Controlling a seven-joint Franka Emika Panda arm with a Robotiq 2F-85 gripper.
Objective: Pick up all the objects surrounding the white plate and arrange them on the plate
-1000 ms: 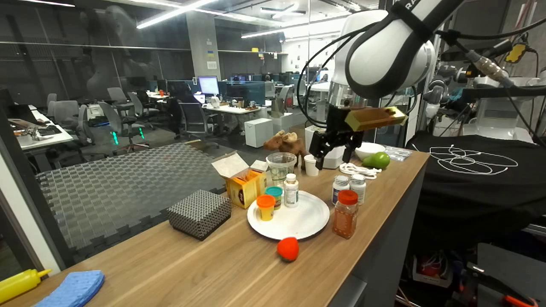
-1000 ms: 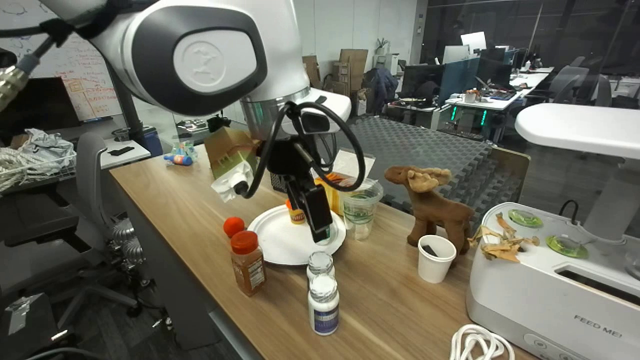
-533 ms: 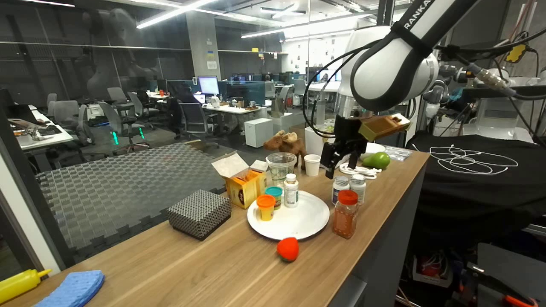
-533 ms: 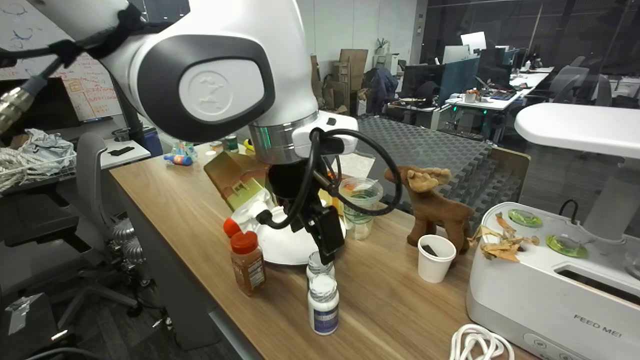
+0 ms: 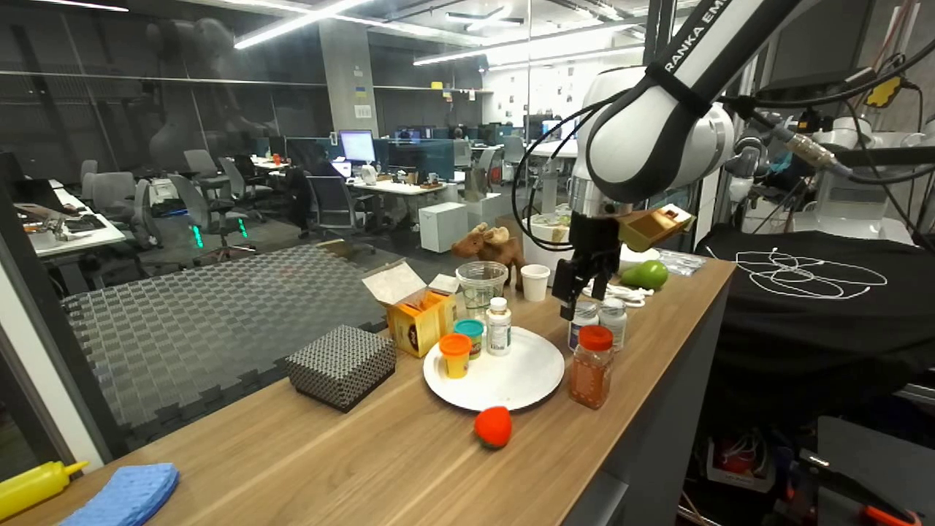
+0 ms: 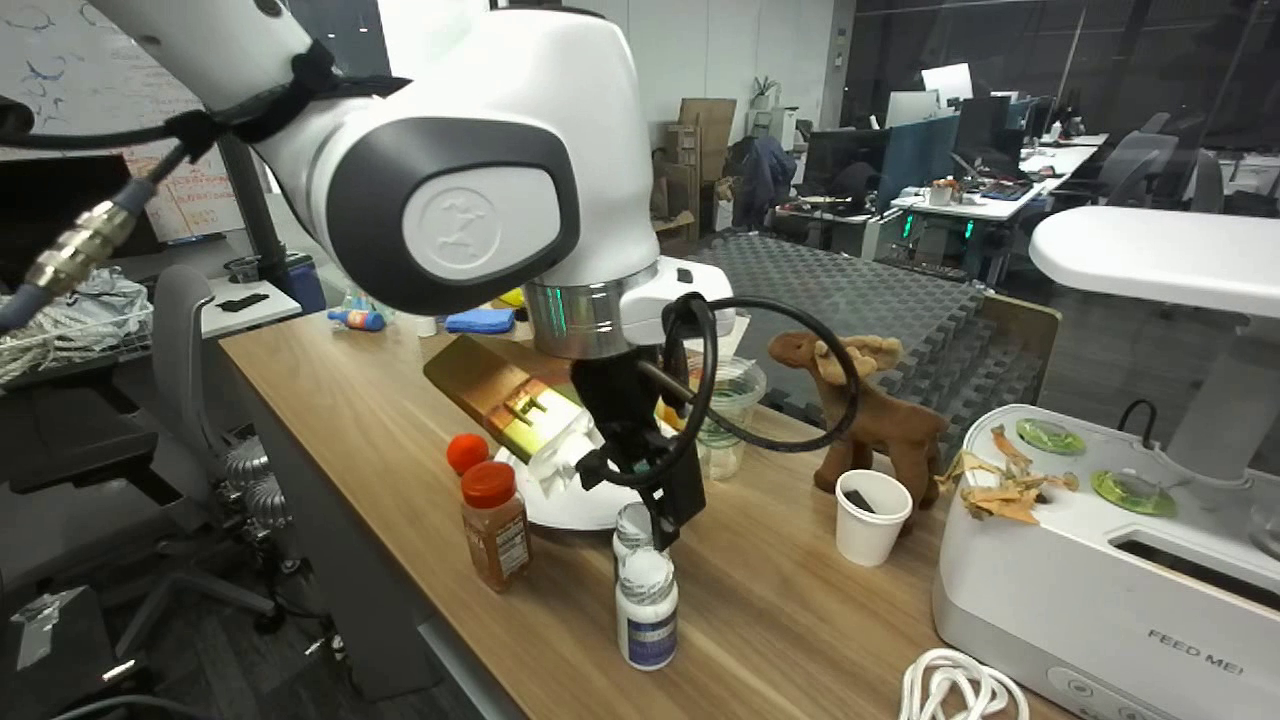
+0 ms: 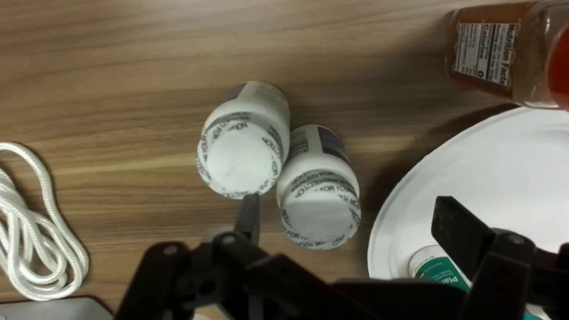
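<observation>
Close by two white bottles (image 7: 243,140) (image 7: 319,186), the empty claw (image 7: 349,214) hangs spread wide.

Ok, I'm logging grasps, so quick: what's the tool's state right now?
Tool: open, holding nothing; its fingers stand wide apart in the wrist view.

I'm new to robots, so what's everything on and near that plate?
Plate: 1, white, on counter
Tubs: 2, orange- and teal-lidded, on plate
Bottle: 1, white, on plate
Sealed bottles: 2, white, beside plate
Jar: 1, red-lidded, beside plate
Strawberry-like thing: 1, red, beside plate
Carton: 1, yellow, beside plate
Box: 1, patterned grey, near carton
Tumbler: 1, clear, beside carton
Toy moose: 1, brown, near tumbler
Cup: 1, white, beside moose
Cord: 1, white, near sealed bottles
Gripper: 1, black, near sealed bottles
Arm: 1, mostly white, above gripper
</observation>
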